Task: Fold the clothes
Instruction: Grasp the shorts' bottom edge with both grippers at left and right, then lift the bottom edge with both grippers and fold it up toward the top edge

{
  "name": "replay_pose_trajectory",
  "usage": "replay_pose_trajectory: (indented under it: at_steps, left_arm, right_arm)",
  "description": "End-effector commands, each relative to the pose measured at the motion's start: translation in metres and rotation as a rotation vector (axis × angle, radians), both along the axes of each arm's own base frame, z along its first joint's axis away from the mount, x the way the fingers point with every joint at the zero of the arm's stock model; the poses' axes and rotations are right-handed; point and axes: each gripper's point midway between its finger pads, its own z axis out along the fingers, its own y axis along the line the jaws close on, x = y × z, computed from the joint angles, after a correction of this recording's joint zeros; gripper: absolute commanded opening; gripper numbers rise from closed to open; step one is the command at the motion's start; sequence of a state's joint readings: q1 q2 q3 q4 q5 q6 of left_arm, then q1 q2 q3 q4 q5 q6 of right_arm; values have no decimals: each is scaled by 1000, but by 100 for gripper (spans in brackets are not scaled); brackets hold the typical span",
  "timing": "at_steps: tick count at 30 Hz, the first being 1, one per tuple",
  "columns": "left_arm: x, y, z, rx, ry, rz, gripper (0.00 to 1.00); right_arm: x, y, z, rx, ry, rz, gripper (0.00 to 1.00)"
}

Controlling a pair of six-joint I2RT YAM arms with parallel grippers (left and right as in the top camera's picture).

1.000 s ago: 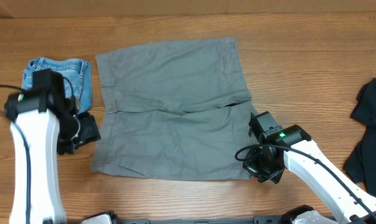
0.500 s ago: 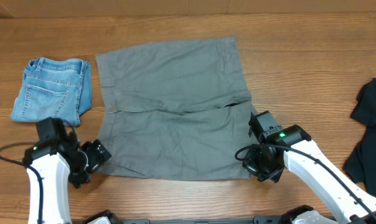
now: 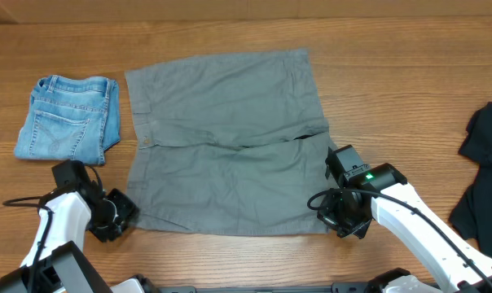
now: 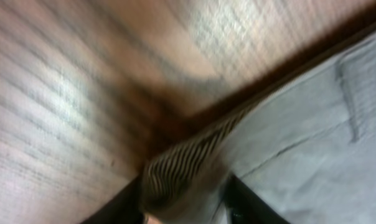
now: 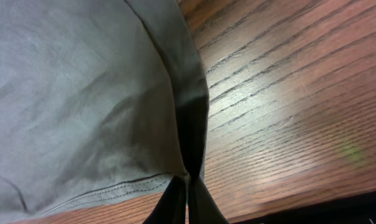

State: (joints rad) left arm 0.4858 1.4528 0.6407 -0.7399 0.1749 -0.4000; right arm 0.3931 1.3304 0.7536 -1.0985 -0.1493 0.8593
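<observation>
Since half a second ago, finds the left gripper [image 3: 116, 216] drawn slightly toward the near edge, right at the near-left waistband corner of the grey shorts [image 3: 221, 138]; finds the right gripper [image 3: 341, 221] unmoved at the near-right hem corner. Shows the right jaws pressed together on a fold of that hem — grey cloth pinched between them, bare wooden surface [image 3: 393, 98] beside. Finds the left jaws, blurred in the left wrist view, partly open and closing at the corner of the cloth. Places the grey shorts flat mid-surface, waistband left, legs right. Sets folded denim shorts [image 3: 67, 118] far left, apart; black garment [image 3: 484, 171] at the right edge.
</observation>
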Motion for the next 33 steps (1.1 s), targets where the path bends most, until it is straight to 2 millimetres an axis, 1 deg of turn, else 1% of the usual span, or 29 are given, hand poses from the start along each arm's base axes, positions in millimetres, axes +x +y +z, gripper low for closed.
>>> replay_pose_trajectory:
  at_steps: [1, 2, 3, 4, 6, 11, 16, 19, 21, 24, 25, 29, 33]
  left_arm:
    - [-4, 3, -16, 16, 24, -11, 26]
    - [-1, 5, -15, 22, 14, -20, 19]
    - [1, 6, -13, 24, 9, -24, 14]
    - [3, 6, -10, 20, 5, -32, 10]
    - [6, 7, -2, 15, 1, -60, 5]
    - [15, 7, 36, 2, -25, -126, 4]
    - [24, 1, 83, -9, -106, -172, 4]
    - [20, -4, 109, -10, -136, -190, 5]
    - [15, -8, 120, -9, -147, -196, 5]
    - [4, -17, 133, -19, -164, -204, 5]
    - [1, -22, 138, -30, -180, -214, 5]
    - [-13, -34, 149, -47, -201, -221, 6]
    - [-21, -48, 162, -74, -248, -232, 7]
  right_arm:
    - [9, -1, 4, -5, -39, 2, 4]
    - [10, 0, 4, -6, -44, 2, 4]
    - [11, 0, 4, -5, -49, 1, 4]
    - [12, 0, 4, -7, -53, 1, 4]
    - [14, -3, 5, -16, -61, -3, 4]
    - [25, -19, 22, -67, -117, -45, 4]
    - [40, -27, 52, -45, -214, -50, 4]
    - [43, -35, 71, -46, -249, -65, 4]
    - [42, -42, 82, -61, -261, -86, 4]
    - [41, -56, 102, -112, -302, -106, 4]
    - [41, -59, 112, -122, -327, -104, 4]
    - [38, -62, 144, -119, -381, -88, 4]
    - [29, -64, 168, -119, -389, -90, 4]
